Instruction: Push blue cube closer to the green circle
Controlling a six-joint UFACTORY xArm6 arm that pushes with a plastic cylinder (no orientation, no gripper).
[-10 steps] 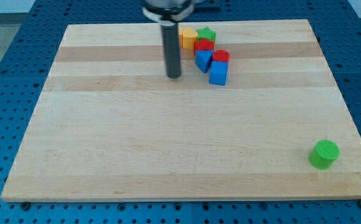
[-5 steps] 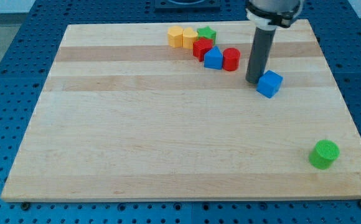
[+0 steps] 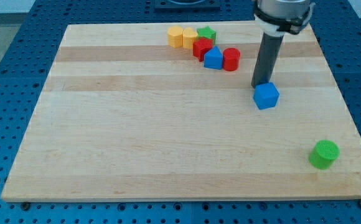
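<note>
Clustered blocks (image 3: 204, 46) on wooden board (image 3: 137, 137)

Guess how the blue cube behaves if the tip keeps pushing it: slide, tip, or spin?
Blue cube probably slides: flat faces, smooth wooden board. Tipping seems unlikely; it sits squat. My tip meets its top-left edge off-centre, so it may spin rather than track straight toward the green circle.

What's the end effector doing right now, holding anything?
No gripper: my tip holds nothing and sits against the blue cube, on the side toward the view's top.
</note>
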